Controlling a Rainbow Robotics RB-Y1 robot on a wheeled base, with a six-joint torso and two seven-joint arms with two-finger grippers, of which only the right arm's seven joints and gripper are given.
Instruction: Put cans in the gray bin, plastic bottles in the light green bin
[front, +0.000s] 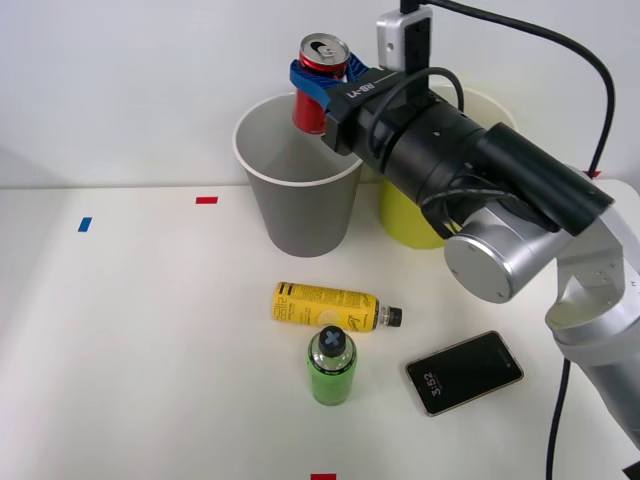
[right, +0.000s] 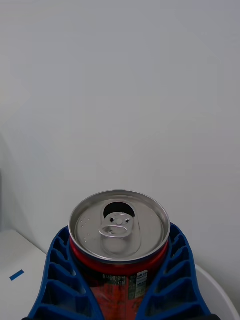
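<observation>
The right gripper (front: 322, 85) was clamped on the red can (front: 321, 82), its 2 blue fingers (right: 60, 280) pressed against the can's sides. The can stood upright, its long axis vertical, directly above the open mouth of the gray bin (front: 300, 215), its base about level with the far rim. The drop looked to need little more than release; the light green bin (front: 405, 220) sat just beside, to the right.

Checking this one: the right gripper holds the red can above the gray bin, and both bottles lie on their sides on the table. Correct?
Not quite. The front view shows the yellow bottle lying on its side, but the green bottle stands upright on the table. The rest holds: the right gripper holds the red can above the gray bin.
</observation>
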